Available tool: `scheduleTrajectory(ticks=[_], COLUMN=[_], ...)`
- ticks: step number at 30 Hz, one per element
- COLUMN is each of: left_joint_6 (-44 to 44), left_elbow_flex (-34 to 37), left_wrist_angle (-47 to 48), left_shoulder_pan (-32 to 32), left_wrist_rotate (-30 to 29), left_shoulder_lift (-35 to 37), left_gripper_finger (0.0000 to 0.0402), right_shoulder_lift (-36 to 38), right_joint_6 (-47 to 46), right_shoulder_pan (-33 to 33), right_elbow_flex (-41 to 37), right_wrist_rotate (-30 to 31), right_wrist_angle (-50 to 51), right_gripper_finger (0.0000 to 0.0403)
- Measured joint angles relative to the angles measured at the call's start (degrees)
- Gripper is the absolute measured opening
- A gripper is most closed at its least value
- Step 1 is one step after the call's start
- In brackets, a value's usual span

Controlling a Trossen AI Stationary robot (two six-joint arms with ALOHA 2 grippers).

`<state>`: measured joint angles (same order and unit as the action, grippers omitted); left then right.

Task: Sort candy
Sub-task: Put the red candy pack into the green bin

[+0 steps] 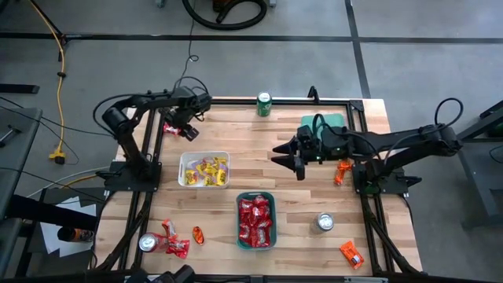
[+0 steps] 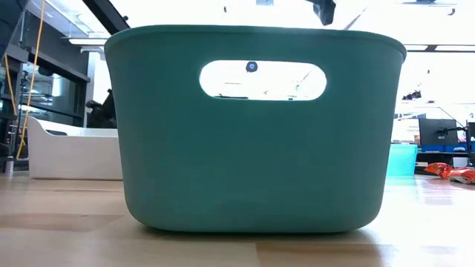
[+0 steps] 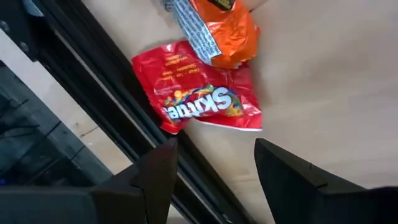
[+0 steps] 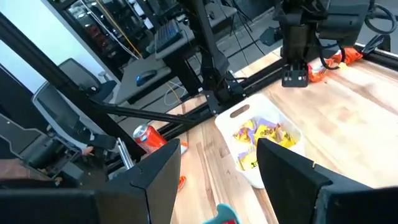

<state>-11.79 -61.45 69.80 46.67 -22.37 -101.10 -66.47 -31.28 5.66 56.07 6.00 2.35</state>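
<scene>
Left wrist view gives me what the overhead blurs: a red candy packet [image 3: 202, 99] under an orange one [image 3: 227, 31], jammed against the black frame rail [image 3: 106, 93]. My left pincer [image 3: 214, 171] hovers released above them, upper left overhead. My right pincer [image 1: 289, 159] waits released mid-table. Low down, the green tray [image 2: 252, 148] blocks the middle of the view.
</scene>
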Motion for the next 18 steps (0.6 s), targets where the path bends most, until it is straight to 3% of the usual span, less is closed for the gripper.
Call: scheduleTrajectory(ticks=[9, 18], left_joint_6=[1.9, 4.26], left_elbow_flex=[1.16, 6.91], left_wrist_angle=[-2.6, -8.04], left_shoulder_pan=[-0.26, -0.24], left_wrist_rotate=[-1.91, -4.75], left_shoulder_lift=[-4.65, -5.45], left_gripper_finger=[0.02, 0.02], right_shoulder_lift=[-0.82, -0.77], right_joint_6=[-1.49, -1.89], right_shoulder_pan=[0.01, 0.01], right_elbow_flex=[0.0, 0.0], right_wrist_rotate=[-0.17, -0.17], right_wrist_angle=[-0.02, -0.03], right_gripper_finger=[0.0206, 0.0206])
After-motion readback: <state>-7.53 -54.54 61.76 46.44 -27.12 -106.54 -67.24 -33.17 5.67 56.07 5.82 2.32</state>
